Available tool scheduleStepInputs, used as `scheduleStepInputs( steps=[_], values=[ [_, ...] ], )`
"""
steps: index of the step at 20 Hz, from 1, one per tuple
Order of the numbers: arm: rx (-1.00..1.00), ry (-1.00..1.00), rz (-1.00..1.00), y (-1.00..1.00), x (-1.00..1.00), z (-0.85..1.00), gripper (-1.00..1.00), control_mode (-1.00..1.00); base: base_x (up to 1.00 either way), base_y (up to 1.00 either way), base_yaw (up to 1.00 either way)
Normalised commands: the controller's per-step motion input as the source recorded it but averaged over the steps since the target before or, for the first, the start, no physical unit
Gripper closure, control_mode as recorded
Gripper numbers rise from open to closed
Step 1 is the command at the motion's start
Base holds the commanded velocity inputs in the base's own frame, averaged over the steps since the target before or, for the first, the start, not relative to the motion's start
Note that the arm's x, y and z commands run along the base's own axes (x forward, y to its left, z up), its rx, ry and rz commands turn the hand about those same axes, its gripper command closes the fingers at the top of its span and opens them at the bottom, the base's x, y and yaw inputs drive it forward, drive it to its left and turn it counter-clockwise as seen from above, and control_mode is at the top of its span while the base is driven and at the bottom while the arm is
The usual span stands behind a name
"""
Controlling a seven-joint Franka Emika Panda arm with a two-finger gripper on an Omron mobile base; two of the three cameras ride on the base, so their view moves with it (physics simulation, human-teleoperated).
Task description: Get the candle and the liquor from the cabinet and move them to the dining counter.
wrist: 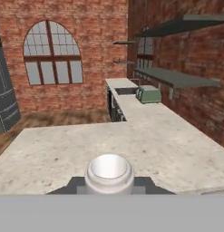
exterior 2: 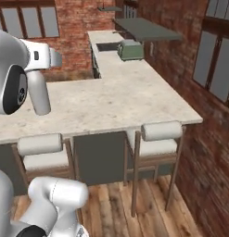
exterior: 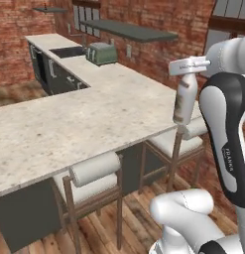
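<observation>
Nearest to us, two stools (exterior: pixel 94 173) stand tucked under the near edge of the dining counter (exterior: pixel 69 124); their padded backrests show, but their seats are partly hidden beneath the stone top.

Above that edge we see the gripper (exterior: pixel 189 67) closed on the neck of the liquor (exterior: pixel 185 101), its jaws only a little apart. The pale bottle hangs upright from the hand, clear of the counter top. In the left base view we can make out its brownish label band, while the robot's forearm cuts off the space to its right. In the right base view the bottle (exterior 2: pixel 38 95) shows as a plain pale shape beside the arm, and the label cannot be read. In the hand view we look at a slant onto the bottle's round top (wrist: pixel 109 170), with the dark finger tips (wrist: pixel 145 183) on either side of it, largely cut off by the bottom of the picture.

Farther back, a green toaster (exterior: pixel 101 53) sits on the side counter beside a sink (exterior: pixel 68 51). Above them the cabinet (exterior: pixel 129 31) runs along the brick wall; we can tell nothing on its top surface from this angle.
</observation>
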Motion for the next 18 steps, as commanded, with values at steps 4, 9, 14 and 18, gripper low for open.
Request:
scheduleStepInputs(
  steps=[4, 9, 14, 18],
  values=[
    [0.00, 0.00, 0.00, 0.00, 0.00, 0.00, 1.00, 1.00, 0.81, -0.52, 0.64],
    [0.00, 0.00, 0.00, 0.00, 0.00, 0.00, 1.00, 1.00, 0.69, -0.43, 0.43],
    [0.00, 0.00, 0.00, 0.00, 0.00, 0.00, 1.00, 1.00, 0.65, -0.31, 0.26],
    [0.00, 0.00, 0.00, 0.00, 0.00, 0.00, 1.00, 1.00, 0.57, -0.38, 0.37]
  ],
)
